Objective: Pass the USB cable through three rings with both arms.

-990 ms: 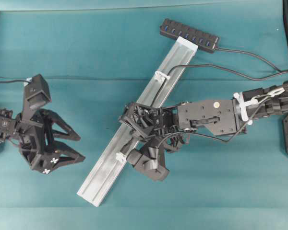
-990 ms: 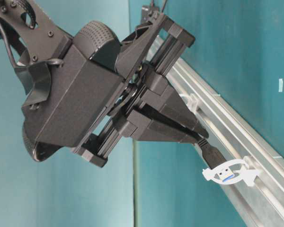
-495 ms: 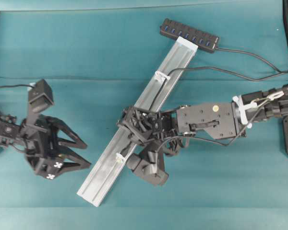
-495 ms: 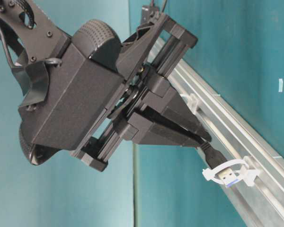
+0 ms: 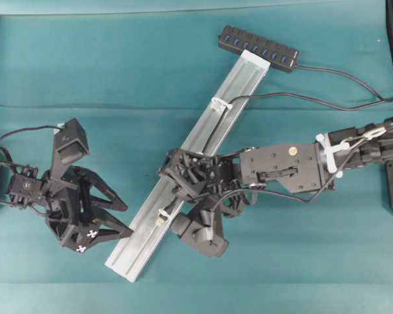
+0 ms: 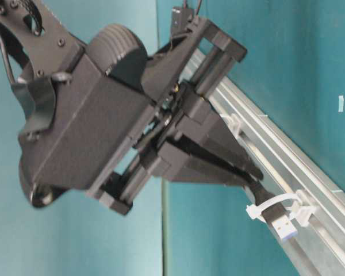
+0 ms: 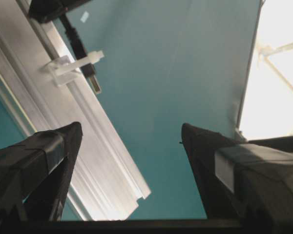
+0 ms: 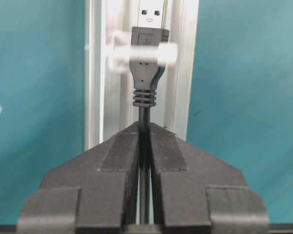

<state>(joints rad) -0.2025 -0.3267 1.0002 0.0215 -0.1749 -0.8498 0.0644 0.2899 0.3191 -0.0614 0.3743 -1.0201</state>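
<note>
Cord of the USB cable [image 8: 144,126] sits pinched in my right hand [image 8: 144,146], its plug poking through the nearest ring [image 6: 276,206] on the rail [image 5: 183,176]; my left hand [image 5: 108,219] waits spread beside it.

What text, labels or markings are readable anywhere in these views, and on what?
No readable words, brands or numbers in any view.
USB plug: embossed trident-like sign on the black housing, too blurred to confirm; no lettering.
Left gripper: small white cross-shaped marks, not text.
Hub: blue ports, no legible label.
Aluminium rail and ring: unmarked.
</note>
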